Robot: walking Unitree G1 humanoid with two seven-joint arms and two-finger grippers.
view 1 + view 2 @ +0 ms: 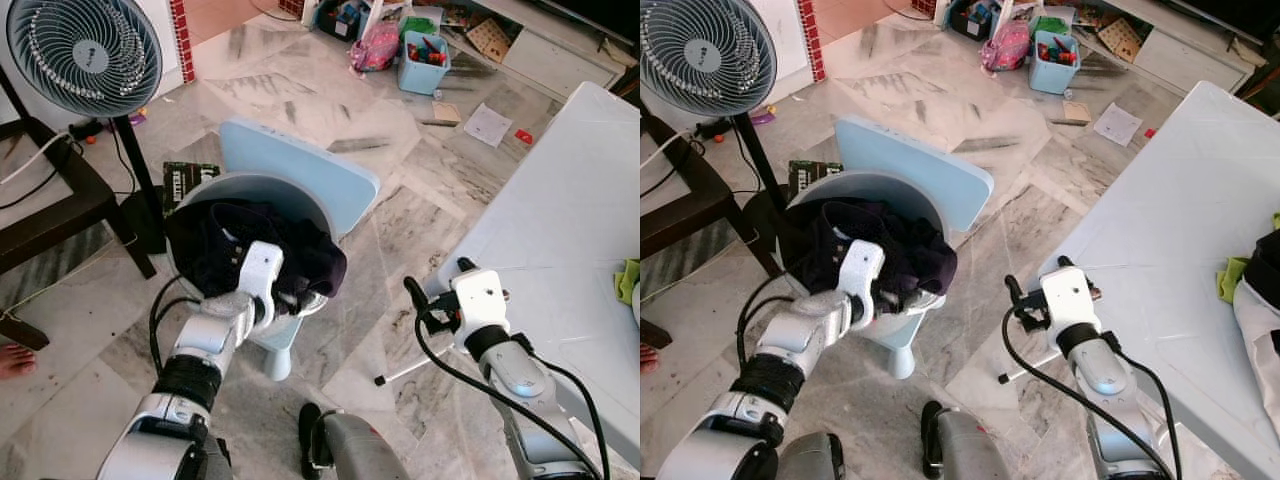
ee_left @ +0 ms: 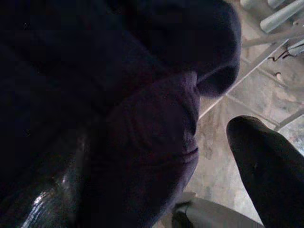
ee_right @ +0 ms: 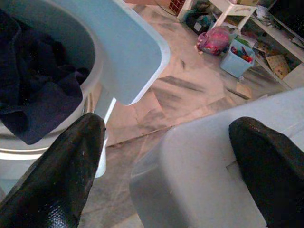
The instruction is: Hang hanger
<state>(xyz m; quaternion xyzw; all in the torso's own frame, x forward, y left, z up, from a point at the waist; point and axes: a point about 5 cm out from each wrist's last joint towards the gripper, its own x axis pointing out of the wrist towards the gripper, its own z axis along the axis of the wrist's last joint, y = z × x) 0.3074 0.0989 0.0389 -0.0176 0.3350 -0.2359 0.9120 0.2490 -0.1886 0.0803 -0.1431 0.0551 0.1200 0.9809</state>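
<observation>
Hanger: cannot be made out among the cloth; its place, long axis and pointing cannot be told.
Dark garment (image 1: 225,245): one heap, lying bunched in the basin and spilling over the near rim.
Basin (image 1: 250,185): one, round and pale grey, sitting on the chair.
Chair (image 1: 300,170): one, light blue, standing on the marble floor (image 1: 300,90) between the fan and the tabletop.
Left claw (image 1: 275,300): one, reaching into the near edge of the garment. Its fingers (image 2: 266,166) are standing apart, with cloth bulging between them, pressing on one finger and lying clear of the other.
Right claw (image 3: 161,166): one, hovering at the near corner of the tabletop. Its fingers (image 3: 57,180) are spreading wide around nothing.
Tabletop (image 1: 560,200): one, white, carrying green, black and white cloths at its right edge.
Fan (image 1: 85,50): one, standing on a black pole beside the chair.
Blue bin (image 1: 422,62): one, sitting well away on the floor and holding small items.
Person's foot (image 1: 12,360): one, bare, resting on the floor.
</observation>
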